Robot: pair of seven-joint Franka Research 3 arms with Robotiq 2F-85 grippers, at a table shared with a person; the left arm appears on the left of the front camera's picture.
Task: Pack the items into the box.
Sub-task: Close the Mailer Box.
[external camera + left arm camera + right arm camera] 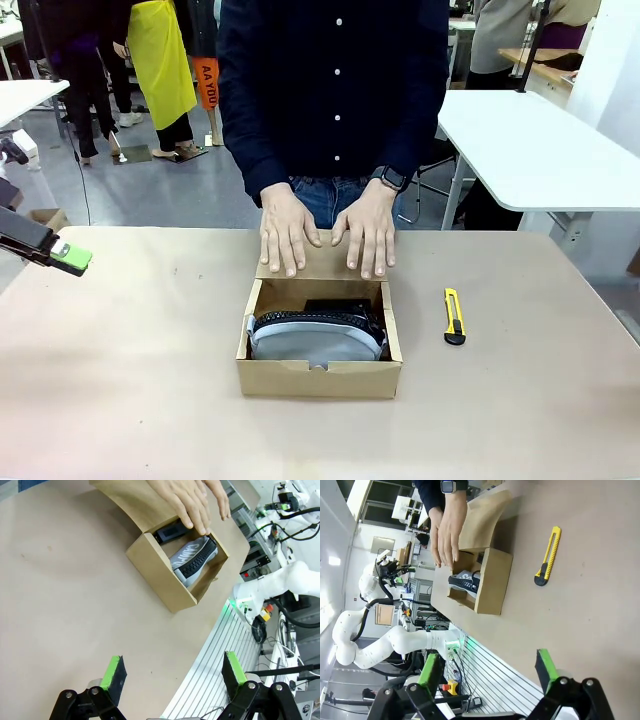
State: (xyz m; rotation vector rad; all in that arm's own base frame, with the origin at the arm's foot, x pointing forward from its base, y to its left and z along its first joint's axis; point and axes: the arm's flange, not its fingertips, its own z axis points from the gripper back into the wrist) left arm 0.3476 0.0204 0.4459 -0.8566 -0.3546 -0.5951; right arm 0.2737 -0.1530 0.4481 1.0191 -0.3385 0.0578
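Pressing flat on the brown cardboard flap lid, the person's right hand and left hand rest on it as it slants up behind the box. Fingers are spread, and a dark smartwatch sits on the left wrist.

At far left, the left gripper hangs over the table's near-left edge, well apart from the box. Its jaws are wide apart w/ nothing btwn the green pads.

At centre, the low-sided, plain matte cardboard box stands open-topped on the smooth tan tabletop, w/ both items inside. The soft grey pouch, half-round w/ a ribbed blk zipper edge arcing along its top, fills the near part and bulges slightly above the front wall. The blk stapler, hard and boxy, lies behind the pouch at the far end, close under the flap's hinge and partly hidden.

To the right, a slim yel-and-blk utility knife, straight-sided w/ a rounded blk end toward the robot, lies flat on the table. It is near the box's right wall but not touching it.

At far right, the right gripper is held above the table's near edge on the robot's side, well apart from the knife and box. Its jaws are spread wide, green pads bare, gripping nothing.
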